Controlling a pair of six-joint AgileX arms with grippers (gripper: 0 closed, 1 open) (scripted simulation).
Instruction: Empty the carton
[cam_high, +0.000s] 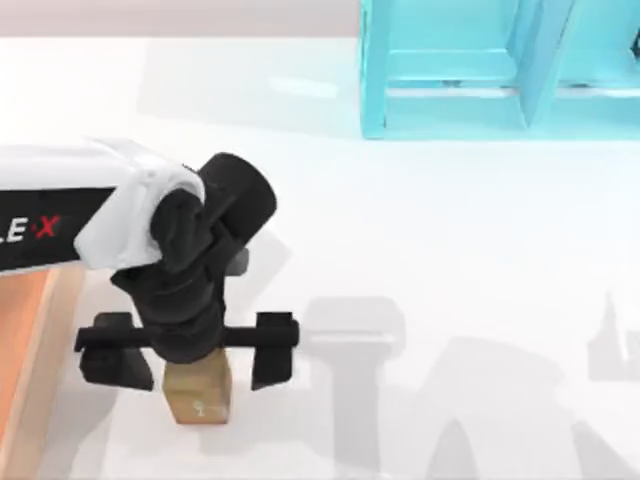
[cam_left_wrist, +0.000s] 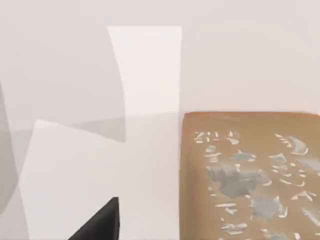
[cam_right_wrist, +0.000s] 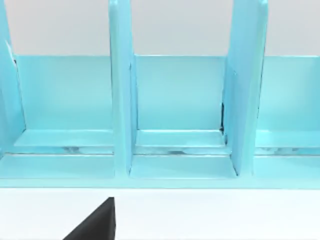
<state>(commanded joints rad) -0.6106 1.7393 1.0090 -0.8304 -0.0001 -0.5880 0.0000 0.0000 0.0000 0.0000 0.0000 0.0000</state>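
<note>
Carton (cam_high: 25, 360): cut by top view's left edge, only orange floor strip and tan wall visible; contents not visible.
Small tan block (cam_high: 199, 392): upper part hidden under left claw (cam_high: 187, 352); markings on face too small to read. In left wrist view block (cam_left_wrist: 250, 175) cut by frame edges.
Turquoise shelf unit (cam_high: 480, 70): cut by top and right edges.
Left arm lettering partly cut off.

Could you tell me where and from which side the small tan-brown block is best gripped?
From above, across two opposite vertical faces of the block. It sits flat on the white table beside the carton, and the left gripper already hangs over it, fingers spread wider than the block.
</note>
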